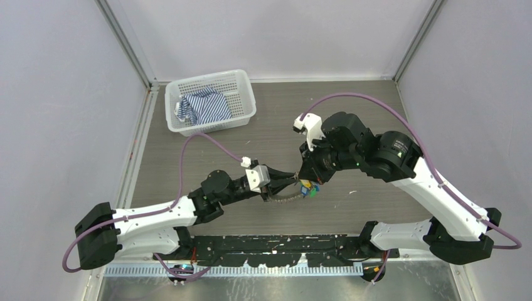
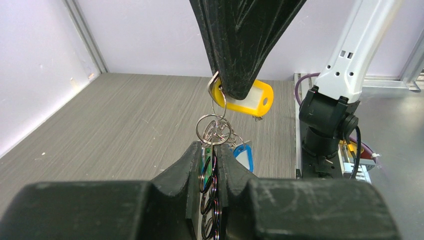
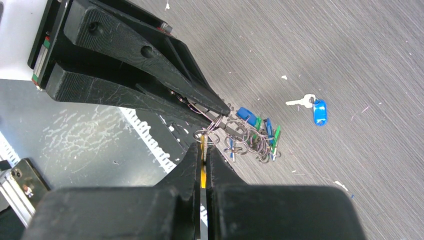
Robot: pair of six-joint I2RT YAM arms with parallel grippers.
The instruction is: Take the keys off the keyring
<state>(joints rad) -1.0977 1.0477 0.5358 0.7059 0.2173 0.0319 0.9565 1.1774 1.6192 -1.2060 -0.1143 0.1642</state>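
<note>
Yellow plastic is what the right fingers (image 3: 192, 162) have hold of. They are pressed almost together on the tag of the yellow-tagged key (image 2: 248, 99), which shows near the top centre of the left wrist view, hanging from a small split ring (image 2: 213, 129). The left fingers (image 2: 195, 162) are closed to a narrow gap on the keyring (image 2: 210, 186), seen edge-on at the bottom centre of that view. The other keys (image 3: 256, 137), with blue and green tags, bunch in the middle of the right wrist view. From above, the keyring sits at the lower centre of the frame, between the two arms and seemingly raised off the desk (image 2: 125, 115). A loose key (image 3: 312, 107) with a blue tag lies on the desk at the right of the right wrist view, well apart from the bunch, so at least one is off.

The step in hand looks like working the yellow-tagged key free. Several things could spoil it:

- The tag is smooth plastic, so a sideways pull may slide it out of the right fingers.
- The split ring is crowded against its neighbours and may snag, dragging the whole bunch along.
- A hard tug could pull the keyring out of the left fingers' thin pinch and drop everything.
- A key that comes free suddenly could fall toward the desk's near edge.
</note>
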